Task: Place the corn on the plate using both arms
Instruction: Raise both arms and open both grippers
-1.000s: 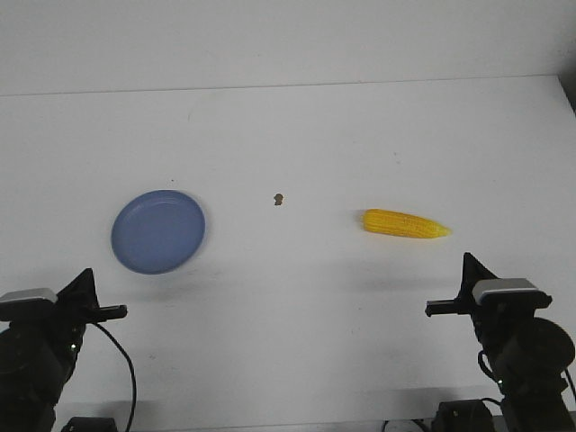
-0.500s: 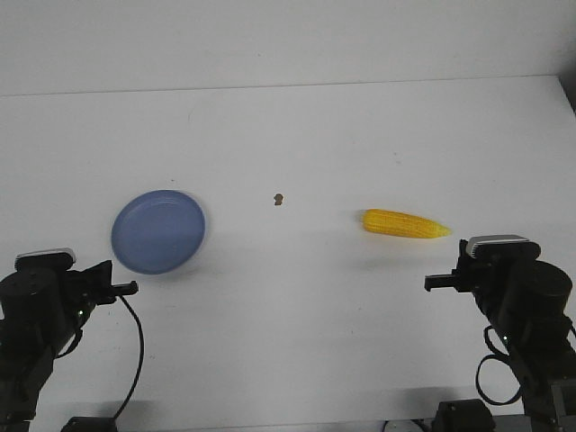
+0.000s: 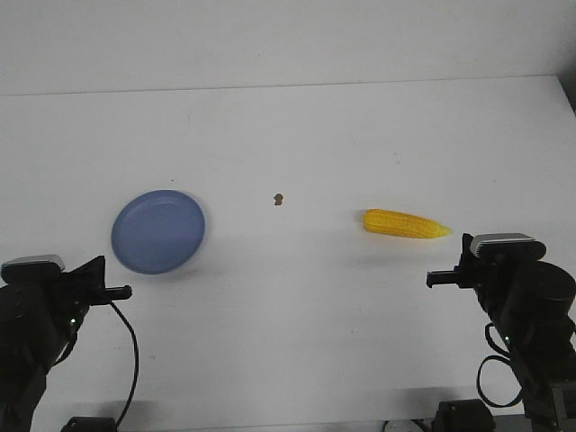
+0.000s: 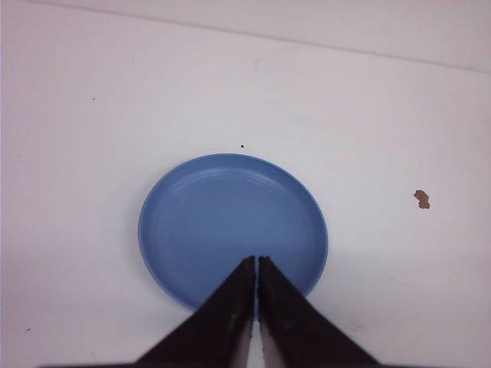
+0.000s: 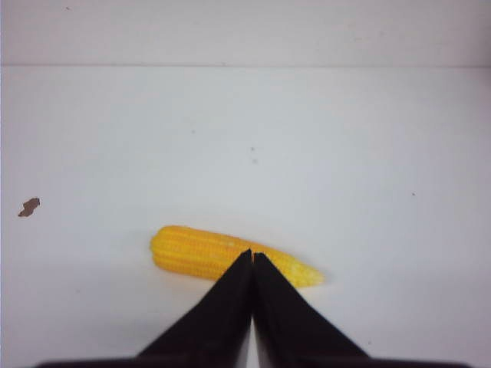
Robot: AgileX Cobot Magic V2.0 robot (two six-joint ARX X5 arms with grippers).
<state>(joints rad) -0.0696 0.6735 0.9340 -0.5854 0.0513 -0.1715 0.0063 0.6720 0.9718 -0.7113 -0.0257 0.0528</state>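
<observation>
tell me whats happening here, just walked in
Nothing is being held yet. A two-armed robot faces a white table. The corn lies on the table on the right, just ahead of the right gripper, whose fingers are shut and empty. The blue plate sits empty on the left, in front of the left gripper, also shut. A small brown speck lies between plate and corn.

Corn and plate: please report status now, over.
Both grippers shut, empty: left gripper, right gripper. Corn on table, right side. Plate left, empty. Between them only a brown speck.
</observation>
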